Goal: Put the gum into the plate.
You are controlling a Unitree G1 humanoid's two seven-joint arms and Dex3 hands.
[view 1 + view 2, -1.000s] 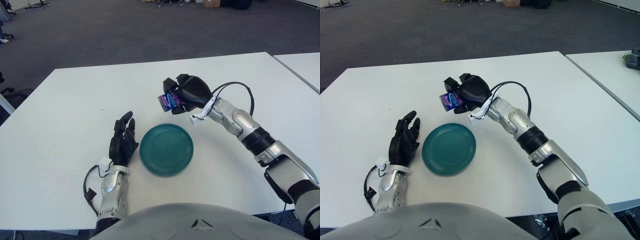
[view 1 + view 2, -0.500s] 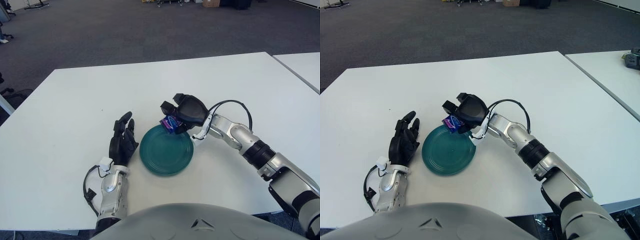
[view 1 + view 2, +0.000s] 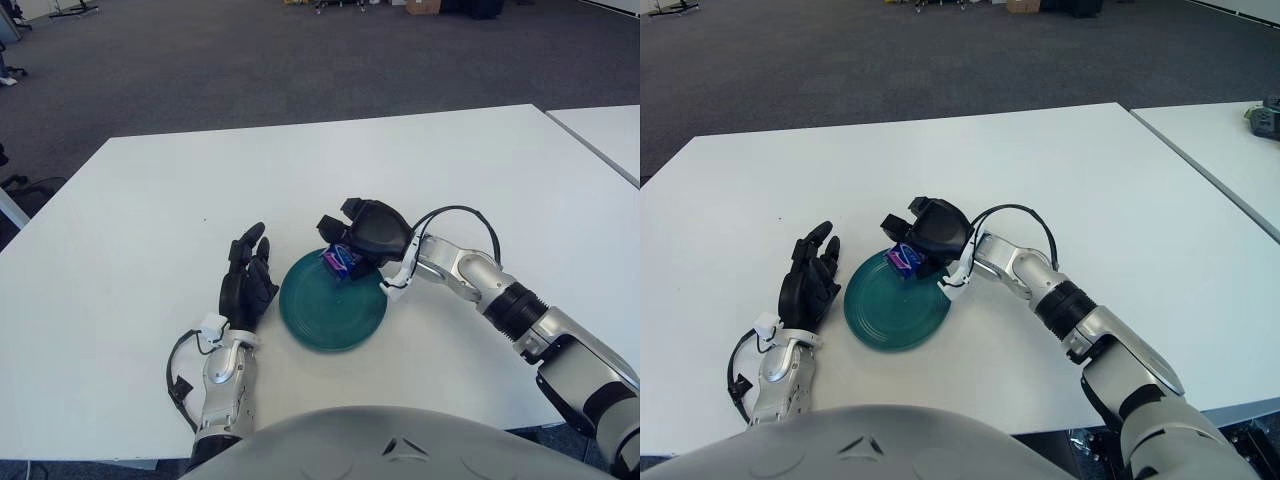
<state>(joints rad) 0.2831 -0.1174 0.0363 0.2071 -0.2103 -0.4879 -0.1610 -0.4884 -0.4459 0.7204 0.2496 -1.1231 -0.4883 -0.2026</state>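
Teal plate [image 3: 330,310], one; right hand [image 3: 362,237] grips one gum [image 3: 341,261]; left hand [image 3: 246,288] relaxed open.

The right hand [image 3: 368,236] with the gum [image 3: 341,261] blocks the plate's [image 3: 330,315] far edge. The left hand [image 3: 246,285] sits just beside its left edge. The white table [image 3: 180,190] is bare elsewhere.

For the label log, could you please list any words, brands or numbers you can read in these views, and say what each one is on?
No text can be read in either view.
Gum pack, held by the right hand over the far rim of the green plate: purple and blue wrapper print, too small and blurred to read.
Left hand, resting on the white table: no visible markings.
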